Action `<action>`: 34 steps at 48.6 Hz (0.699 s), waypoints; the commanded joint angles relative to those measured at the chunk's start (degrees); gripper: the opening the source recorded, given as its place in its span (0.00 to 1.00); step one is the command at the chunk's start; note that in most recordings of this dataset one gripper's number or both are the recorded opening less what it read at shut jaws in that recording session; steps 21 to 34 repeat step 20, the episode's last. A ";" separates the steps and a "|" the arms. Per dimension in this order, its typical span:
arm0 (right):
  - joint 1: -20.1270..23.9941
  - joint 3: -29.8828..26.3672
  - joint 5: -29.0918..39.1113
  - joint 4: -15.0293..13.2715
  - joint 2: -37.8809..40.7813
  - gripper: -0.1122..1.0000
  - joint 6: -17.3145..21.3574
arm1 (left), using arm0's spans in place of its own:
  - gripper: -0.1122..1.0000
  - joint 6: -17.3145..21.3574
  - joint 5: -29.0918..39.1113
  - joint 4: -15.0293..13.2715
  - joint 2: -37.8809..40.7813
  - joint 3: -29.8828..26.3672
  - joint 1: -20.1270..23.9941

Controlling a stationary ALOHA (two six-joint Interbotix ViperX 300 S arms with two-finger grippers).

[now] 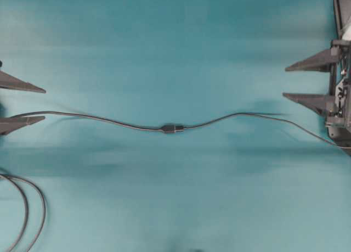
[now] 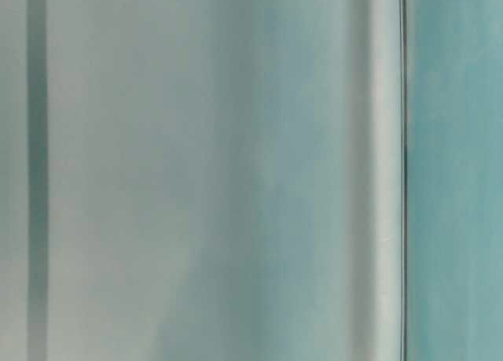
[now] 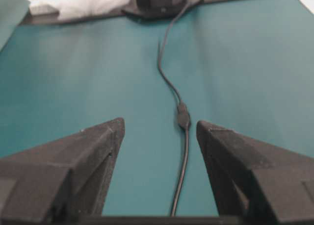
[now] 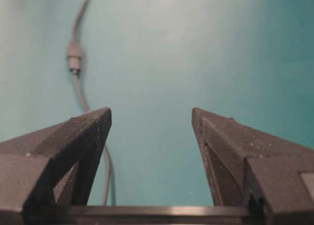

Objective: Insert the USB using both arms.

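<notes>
A: Where does the USB sit?

B: At the middle of the overhead frame, on the teal worktop. It looks already seated in the socket: one dark joined lump, with a thin cable running off to the left edge and another to the right. No metal tip shows.

A: And the tools?

B: Both wide and empty. The left tool is at the left edge, its lower finger lying over the cable there; whether it touches I cannot tell. The right tool is at the right edge, well apart from the joint.

A: So what makes this step go well?

B: I judge it a matter of clearing out cleanly. The left tool should lift free without snagging the cable, or the joint may get tugged apart. In the left wrist view the joint lies ahead between the fingers, so any drag would show there.

A: The table-level view?

B: Blurred; it tells nothing.
</notes>
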 commanded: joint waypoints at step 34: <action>-0.09 0.79 0.09 0.26 0.88 0.76 0.35 | 0.78 -0.53 4.04 0.00 0.70 1.41 0.35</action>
